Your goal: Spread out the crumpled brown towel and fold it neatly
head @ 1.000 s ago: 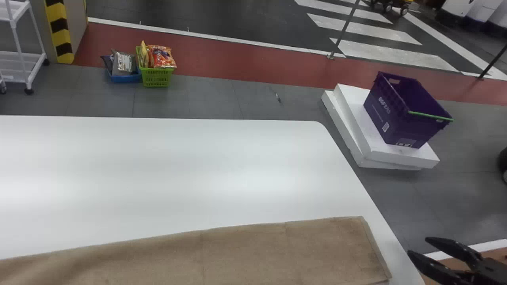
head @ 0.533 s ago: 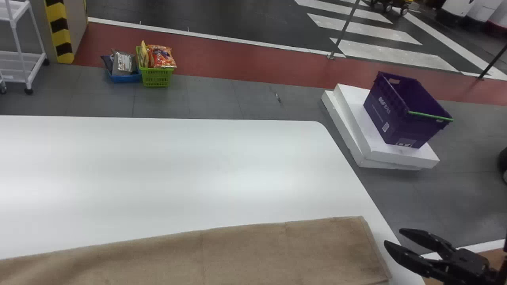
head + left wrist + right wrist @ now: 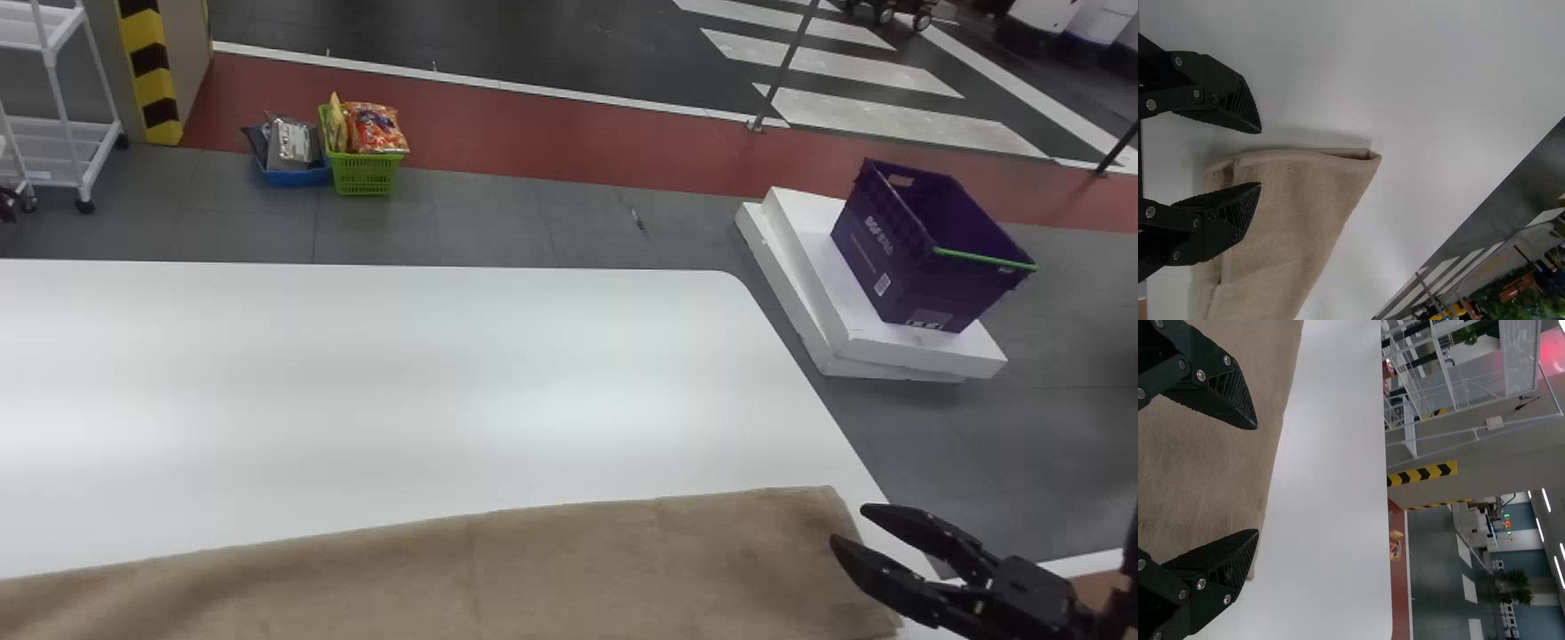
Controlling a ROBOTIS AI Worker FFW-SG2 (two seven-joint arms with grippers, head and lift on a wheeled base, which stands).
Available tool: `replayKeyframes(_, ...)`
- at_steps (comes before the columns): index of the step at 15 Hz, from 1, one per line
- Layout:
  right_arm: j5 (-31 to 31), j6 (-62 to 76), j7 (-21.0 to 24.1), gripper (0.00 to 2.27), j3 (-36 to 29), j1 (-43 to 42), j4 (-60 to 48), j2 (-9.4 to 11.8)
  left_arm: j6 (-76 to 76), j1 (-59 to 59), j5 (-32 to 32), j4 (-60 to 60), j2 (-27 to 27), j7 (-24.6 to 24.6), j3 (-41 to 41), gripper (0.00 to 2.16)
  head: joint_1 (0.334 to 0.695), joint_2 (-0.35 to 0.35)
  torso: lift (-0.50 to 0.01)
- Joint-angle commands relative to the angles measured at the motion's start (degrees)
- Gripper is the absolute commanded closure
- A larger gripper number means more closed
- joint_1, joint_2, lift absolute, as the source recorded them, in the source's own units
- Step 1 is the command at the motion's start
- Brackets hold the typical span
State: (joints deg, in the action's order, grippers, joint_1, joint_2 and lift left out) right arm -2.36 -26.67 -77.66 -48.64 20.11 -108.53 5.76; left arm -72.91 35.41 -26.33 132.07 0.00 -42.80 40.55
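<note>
Far left, on the grey tiled floor: a white metal shelf cart on casters (image 3: 67, 129), beside a pillar edge banded in yellow and black (image 3: 153, 71). At the left end of the work, the left tool (image 3: 1261, 158), two flat black fingers, is released: fingers well apart, nothing gripped, one overlapping the cloth in its wrist view, the other seen against the bare white beside it. Contact there: cannot tell.

Next along the floor, a low blue plastic basket (image 3: 298, 176) with grey and dark packets; right beside it, a bright green slotted plastic basket (image 3: 363, 174) holding orange-red and yellow bags.

Across the near part of the smooth, white, round-cornered surface (image 3: 400, 356) lies the brown, soft-napped fabric towel (image 3: 569, 569). Spread long and mostly flat; shallow ripples toward the left, layers and an open fold at a left-end corner. Its right end lies close to the surface's right edge.

Farther right, beyond that edge: stacked white slabs (image 3: 800, 258) on the floor, a purple plastic crate (image 3: 898, 258) with a green-trimmed rim standing on top.

Near right, the right tool (image 3: 847, 524), black and two-fingered, also released and holding nothing, overlaps the towel's right end in the head view.
</note>
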Motion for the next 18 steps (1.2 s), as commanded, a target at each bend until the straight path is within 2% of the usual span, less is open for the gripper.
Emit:
replayKeyframes(1,-1.7,-4.6,-0.3,0.60,4.1,2.1,-5.8,-3.5,0.0,0.2,0.0,0.2,-0.1,0.0,-0.2,0.71,0.695,-0.258,-0.126)
replayKeyframes(2,-2.9,-9.3,-0.7,0.84,6.3,3.6,-9.9,-5.1,0.0,0.2,0.0,0.4,-0.1,0.0,0.0,0.71,0.695,-0.230,-0.126)
replayKeyframes(3,-2.9,-15.8,-0.7,1.30,9.0,5.2,-15.0,-5.8,0.0,0.2,0.0,0.5,-0.1,0.1,0.1,0.71,0.695,-0.149,-0.126)
replayKeyframes(4,-3.1,-20.4,-0.7,1.58,11.5,6.9,-19.1,-5.8,0.0,0.2,0.0,0.6,-0.1,0.2,0.3,0.71,0.695,-0.094,-0.126)
replayKeyframes(6,-3.2,-27.4,-0.7,1.77,17.9,11.3,-26.3,-5.8,0.0,0.2,0.1,1.2,-0.1,0.2,0.2,0.70,0.695,0.013,-0.126)
replayKeyframes(8,-1.9,-26.2,-0.7,1.77,20.3,12.2,-26.6,-5.8,0.0,0.2,0.6,1.3,-0.1,0.3,-0.1,0.70,0.695,0.123,-0.126)
replayKeyframes(9,-1.4,-23.7,-0.7,1.77,21.0,12.2,-25.2,-5.8,0.0,0.2,0.6,1.2,-0.1,0.3,-0.1,0.70,0.695,0.204,-0.126)
replayKeyframes(14,4.0,-10.0,0.6,1.77,27.2,10.9,-17.2,-5.8,0.4,0.2,0.7,0.9,-0.1,0.3,-0.6,0.70,0.695,0.256,-0.126)
replayKeyframes(18,8.4,-0.9,5.1,1.77,33.1,9.5,-10.6,-5.8,0.4,0.2,0.8,0.8,-0.1,0.2,-0.7,0.70,0.695,0.284,-0.126)
